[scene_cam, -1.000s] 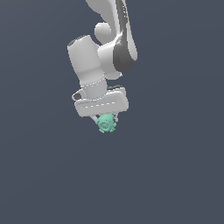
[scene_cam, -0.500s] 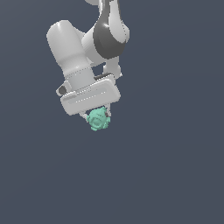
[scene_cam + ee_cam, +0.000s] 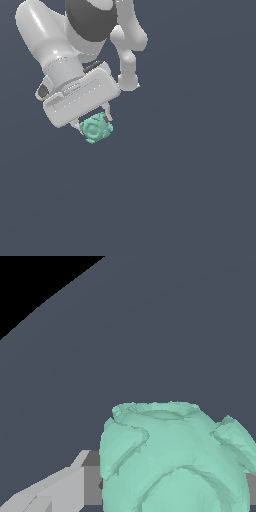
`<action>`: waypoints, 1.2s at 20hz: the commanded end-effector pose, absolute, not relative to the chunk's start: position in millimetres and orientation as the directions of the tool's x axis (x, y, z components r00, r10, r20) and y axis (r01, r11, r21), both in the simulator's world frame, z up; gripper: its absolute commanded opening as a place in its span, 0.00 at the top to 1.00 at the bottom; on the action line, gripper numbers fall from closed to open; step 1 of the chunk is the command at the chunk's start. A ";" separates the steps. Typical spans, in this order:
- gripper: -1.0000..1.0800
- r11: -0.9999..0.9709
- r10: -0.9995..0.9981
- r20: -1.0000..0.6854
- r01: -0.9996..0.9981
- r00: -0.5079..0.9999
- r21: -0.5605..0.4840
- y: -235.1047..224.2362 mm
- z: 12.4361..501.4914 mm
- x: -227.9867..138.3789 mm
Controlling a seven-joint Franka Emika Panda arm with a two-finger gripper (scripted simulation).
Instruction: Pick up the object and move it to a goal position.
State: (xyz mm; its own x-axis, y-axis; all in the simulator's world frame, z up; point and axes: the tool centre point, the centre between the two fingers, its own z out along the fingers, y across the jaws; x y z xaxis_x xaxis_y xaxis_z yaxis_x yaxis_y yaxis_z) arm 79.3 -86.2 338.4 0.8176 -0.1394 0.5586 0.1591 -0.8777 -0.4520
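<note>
Exterior view: no writing or label shows on the arm or anything else. The white end effector (image 3: 95, 125) hangs tilted over the plain dark grey surface (image 3: 190, 190), its fingers pinching the mint-green knobbly object (image 3: 96, 129) from both sides. The object sits just below the end effector's broad white body. In the wrist view the object (image 3: 172, 458) fills the near field against one grey finger (image 3: 60, 488); the other finger seems hidden behind it.
</note>
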 end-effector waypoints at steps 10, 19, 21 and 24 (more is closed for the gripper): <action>1.00 -0.792 -0.090 0.704 0.378 0.705 -0.479 -145.1 424.8 93.8; 1.00 -0.722 -0.076 0.778 0.504 0.623 -0.475 -185.8 474.9 99.4; 1.00 -0.710 -0.076 0.788 0.522 0.611 -0.473 -192.1 482.1 100.3; 1.00 -0.696 -0.076 0.799 0.543 0.596 -0.470 -199.6 490.6 101.4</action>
State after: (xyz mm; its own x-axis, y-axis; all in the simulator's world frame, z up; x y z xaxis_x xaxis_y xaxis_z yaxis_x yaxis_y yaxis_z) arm 100.9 -196.2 485.8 0.6044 -0.0766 0.7930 0.5301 -0.7044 -0.4721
